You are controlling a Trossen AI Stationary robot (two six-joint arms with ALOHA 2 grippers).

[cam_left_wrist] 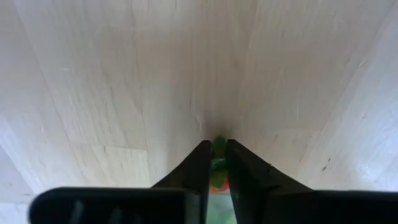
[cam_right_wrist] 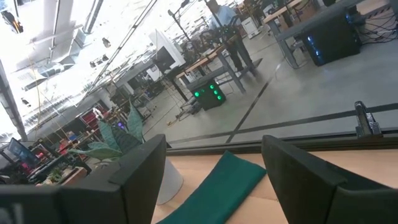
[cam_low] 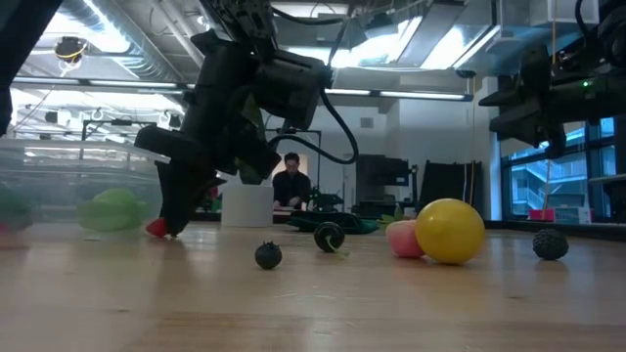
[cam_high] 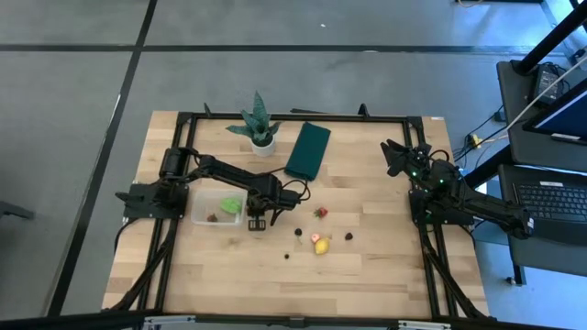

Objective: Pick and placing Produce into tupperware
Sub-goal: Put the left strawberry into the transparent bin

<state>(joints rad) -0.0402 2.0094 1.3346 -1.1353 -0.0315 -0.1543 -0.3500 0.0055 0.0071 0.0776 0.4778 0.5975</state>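
Note:
The clear tupperware (cam_high: 204,209) lies left of the table's centre with the light green leafy piece (cam_high: 231,205) and a dark piece (cam_high: 213,217) in it. My left gripper (cam_high: 254,223) stands just right of it, pointing down, shut on a small red berry with a green top (cam_left_wrist: 217,163). On the table to the right lie a red berry (cam_high: 320,213), the yellow piece (cam_high: 322,246) beside a pink one (cam_high: 315,237), and dark berries (cam_high: 348,236). My right gripper (cam_high: 394,156) waits open above the far right part of the table. My left gripper (cam_left_wrist: 216,144) pinches the small red berry between its two fingers (cam_left_wrist: 200,163), with the green top (cam_left_wrist: 218,147) showing at the fingertips. The fingers come from above, pointing down. In the low view the berry (cam_low: 156,228) sits at the fingertips, right at the table's surface.
A potted green plant (cam_high: 260,126) and a dark green folded cloth (cam_high: 307,149) lie at the far side. Black frame rails (cam_high: 429,247) run along the table's edges. Bare wood lies near the front edge. A person (cam_low: 291,181) shows in the room beyond.

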